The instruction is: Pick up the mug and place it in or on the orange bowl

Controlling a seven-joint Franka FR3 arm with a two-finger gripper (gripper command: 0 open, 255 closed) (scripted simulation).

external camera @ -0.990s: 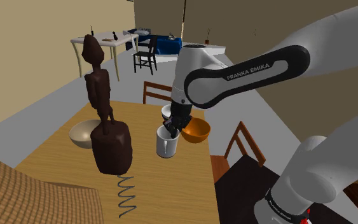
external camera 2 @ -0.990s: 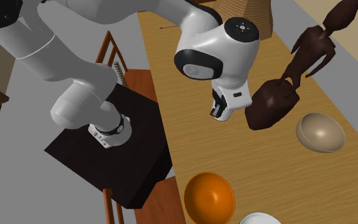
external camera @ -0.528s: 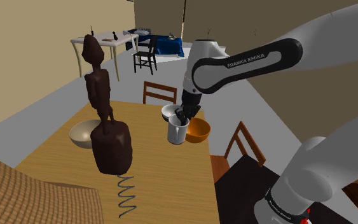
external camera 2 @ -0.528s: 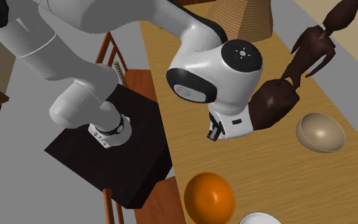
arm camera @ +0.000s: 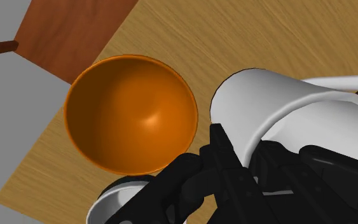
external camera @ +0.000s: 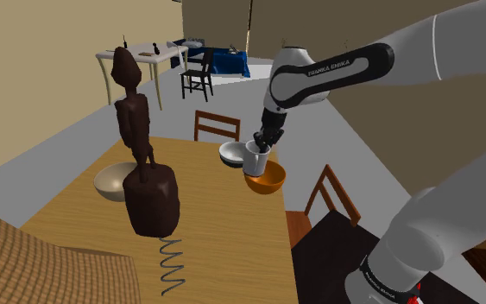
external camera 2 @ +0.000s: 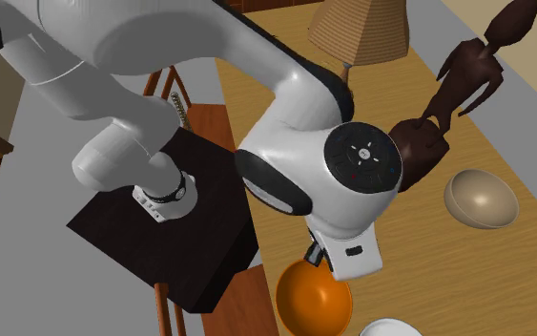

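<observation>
- The black two-finger tool (external camera: 261, 145) is clamped on the plain white cylindrical mug (external camera: 255, 161), gripping its wall at the rim.
- The mug hangs clear of the wooden bench (external camera: 77, 220), just above the glossy round orange bowl (arm camera: 130, 114). It sits over the part of the orange bowl's rim that faces a shallow white bowl (external camera: 231, 154).
- The step in hand, as I judge it, is carrying the mug over the orange bowl; lowering and release are not yet done.
- To do it well, bring the mug's base over the middle of the orange bowl's hollow and lower it straight. Open the tool only once the base rests, since a curved hollow could tip a tall mug.
- The wrist view shows the mug beside the orange bowl's hollow rather than over it, while the shoulder view reads them as overlapping.
- The shoulder view shows the mug's height above the orange bowl.
- In the second exterior view the arm's white wrist housing (external camera 2: 357, 177) covers the mug, yet the bench's edge shows just beside the orange bowl.
</observation>
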